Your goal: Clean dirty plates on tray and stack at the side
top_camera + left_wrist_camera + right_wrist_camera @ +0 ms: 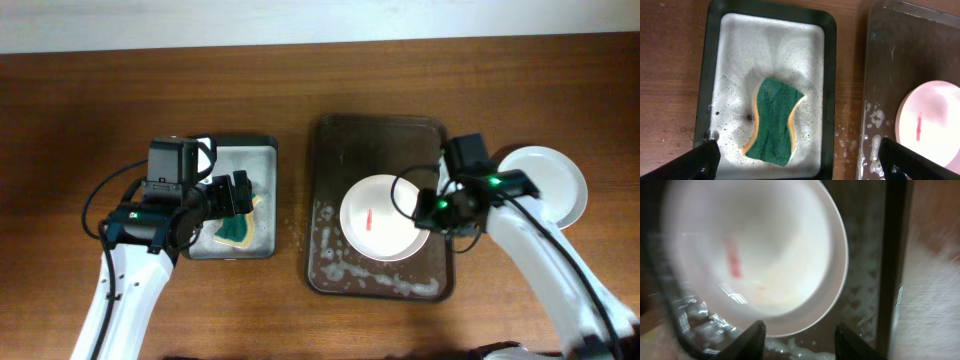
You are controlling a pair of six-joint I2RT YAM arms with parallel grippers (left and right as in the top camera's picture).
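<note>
A white plate (378,218) with a red smear lies on the dark brown tray (380,135). It also shows in the right wrist view (760,255) and at the right edge of the left wrist view (932,122). More white plates (548,180) lie stacked on the table right of the tray. My right gripper (440,210) is open, just above the smeared plate's right rim (799,339). My left gripper (235,195) is open and empty above the grey metal tray (262,150), over a green and yellow sponge (775,120).
Soap foam (335,270) lies along the brown tray's left and front edges. The grey metal tray (770,45) holds only a few drops around the sponge (237,228). Wet spots mark the wooden table (292,232) between the two trays.
</note>
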